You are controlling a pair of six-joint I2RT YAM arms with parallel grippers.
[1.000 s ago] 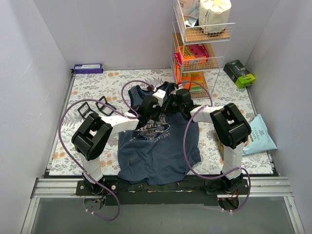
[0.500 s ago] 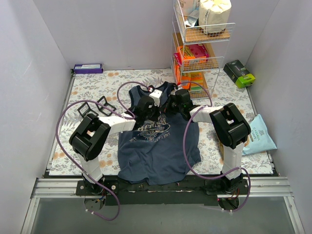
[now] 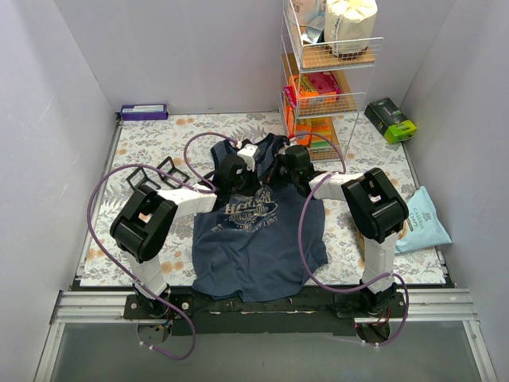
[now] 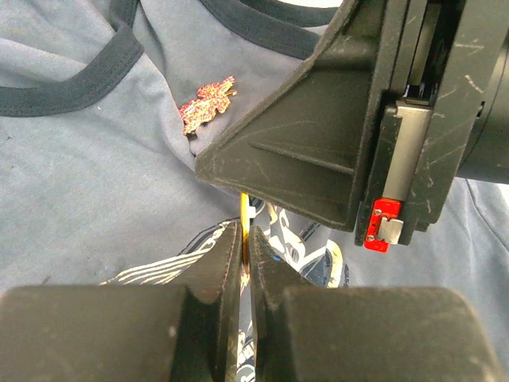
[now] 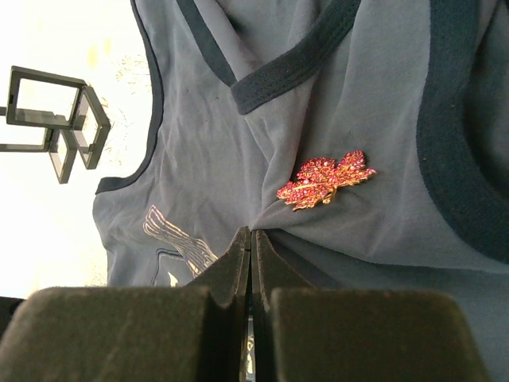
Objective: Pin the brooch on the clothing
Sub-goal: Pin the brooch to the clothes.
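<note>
From above, the tank top (image 3: 258, 247) lies front up on the bench (image 3: 151, 151). The left tool (image 3: 238, 177) and right tool (image 3: 278, 173) meet over the tank top's upper chest. Its pale chest print (image 3: 250, 211) looks like "HORSES". Writing on the pouch (image 3: 421, 223) to the tank top's right is too small to read.

In the left wrist view, the left tool's jaws are together over the tank top's print. A thin yellow sliver shows at their tips, and you cannot tell what it is. The brooch (image 4: 207, 107), a red glittery leaf, sits on the tank top just below its neck trim, apart from those jaws.

In the right wrist view, the right tool's jaws are pressed together, tips on the tank top just beside the brooch. Creases run towards the tips. Whether the pin is through the cloth does not show.

Expect the brooch to be light, stiff and small, so take it by the leaf's edges. The tank top's cloth looks thin and soft and will likely bunch and slide, so hold it down close by.
</note>
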